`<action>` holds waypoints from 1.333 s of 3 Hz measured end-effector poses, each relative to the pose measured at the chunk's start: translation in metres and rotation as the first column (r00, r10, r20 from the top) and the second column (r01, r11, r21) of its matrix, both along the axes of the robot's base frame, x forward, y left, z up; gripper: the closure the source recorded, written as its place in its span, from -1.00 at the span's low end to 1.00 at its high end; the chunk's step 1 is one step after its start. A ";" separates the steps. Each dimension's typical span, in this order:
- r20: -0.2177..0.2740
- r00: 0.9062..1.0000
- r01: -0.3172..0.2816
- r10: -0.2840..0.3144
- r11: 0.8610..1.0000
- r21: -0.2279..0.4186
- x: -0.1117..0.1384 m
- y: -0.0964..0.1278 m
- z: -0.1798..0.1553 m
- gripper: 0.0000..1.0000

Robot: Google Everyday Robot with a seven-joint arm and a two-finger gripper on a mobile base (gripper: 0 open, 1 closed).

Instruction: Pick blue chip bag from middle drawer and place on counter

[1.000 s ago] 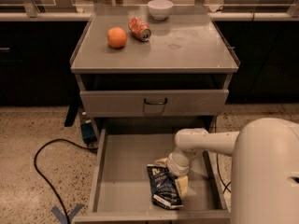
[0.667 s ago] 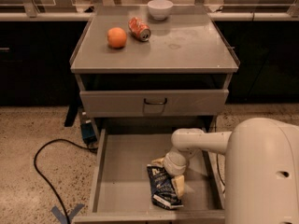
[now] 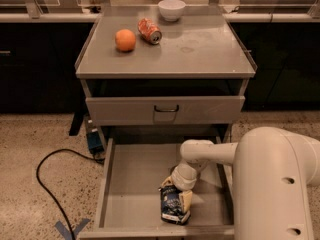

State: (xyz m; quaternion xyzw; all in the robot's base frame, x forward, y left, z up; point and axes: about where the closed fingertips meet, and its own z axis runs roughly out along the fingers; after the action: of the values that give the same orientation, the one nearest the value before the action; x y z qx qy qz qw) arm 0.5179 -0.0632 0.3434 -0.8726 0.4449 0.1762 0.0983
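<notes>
The blue chip bag (image 3: 173, 206) lies crinkled on the floor of the open middle drawer (image 3: 129, 184), near its front edge and right of centre. My gripper (image 3: 179, 191) reaches down into the drawer from the right on a white arm and sits right over the top end of the bag, its pale fingers (image 3: 186, 199) at the bag's upper left and right sides. The counter (image 3: 200, 49) is the flat grey cabinet top above, with raised side rims.
On the counter stand an orange (image 3: 125, 40), a tipped orange-red soda can (image 3: 150, 30) and a white bowl (image 3: 171, 9). A shut drawer front with a dark handle (image 3: 166, 108) sits above the open drawer. A black cable (image 3: 47, 181) lies on the floor at left.
My gripper has shifted a little to the left and down, closer over the top of the chip bag. The bag has shifted and bunched up a little.
</notes>
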 end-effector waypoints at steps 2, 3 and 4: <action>0.000 1.000 0.000 0.000 1.000 0.000 0.000 0.000 0.007 0.78; -0.001 1.000 -0.001 0.001 1.000 0.001 -0.001 0.000 0.010 1.00; 0.031 0.999 0.017 -0.019 0.998 0.061 0.001 -0.013 0.053 1.00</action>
State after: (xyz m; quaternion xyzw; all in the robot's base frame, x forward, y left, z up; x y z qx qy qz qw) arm 0.5188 -0.0761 0.3960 -0.8679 0.4454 0.1751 0.1332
